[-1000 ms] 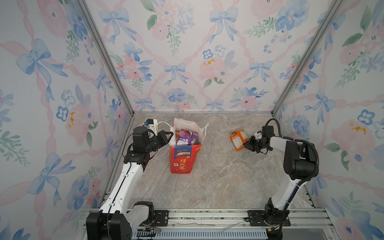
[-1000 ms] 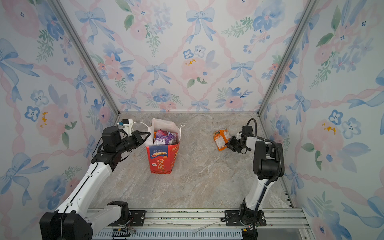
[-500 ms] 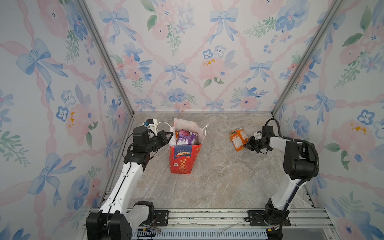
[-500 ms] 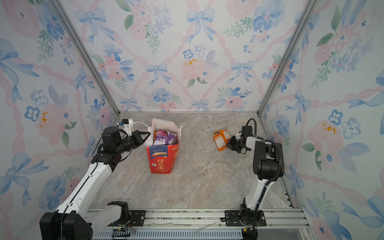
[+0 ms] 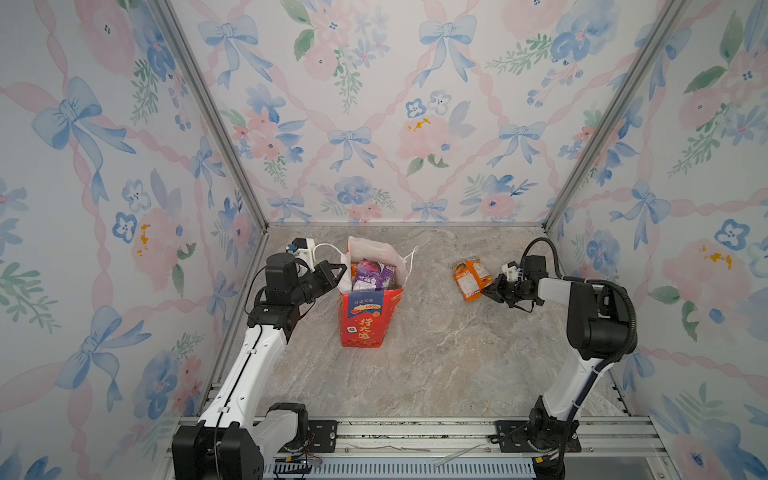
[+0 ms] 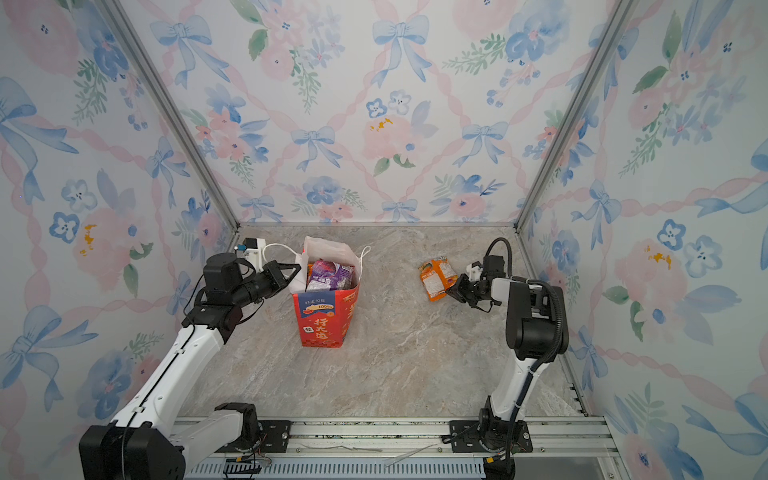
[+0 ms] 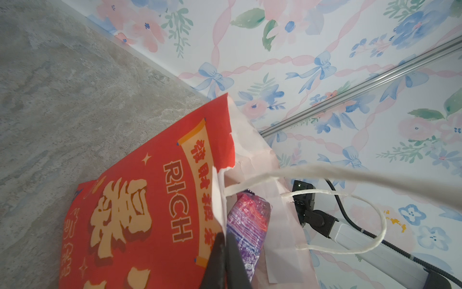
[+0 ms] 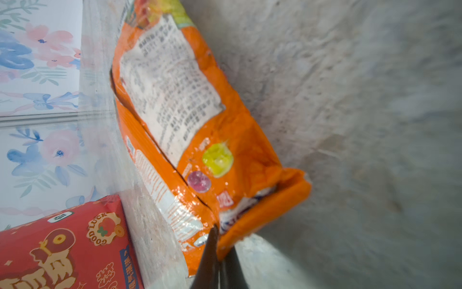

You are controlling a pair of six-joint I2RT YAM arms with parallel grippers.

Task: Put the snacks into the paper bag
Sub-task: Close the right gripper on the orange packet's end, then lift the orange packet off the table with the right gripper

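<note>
Left of centre in both top views, the left gripper (image 5: 336, 272) has its jaws closed on the left rim of the red paper bag (image 5: 365, 320). The bag stands upright on the marble table (image 5: 436, 365), with purple snacks (image 5: 372, 276) showing in its open mouth. Right of centre, an orange snack packet (image 5: 468, 277) lies on the table, its near corner pinched by the closed right gripper (image 5: 487, 289).
</note>
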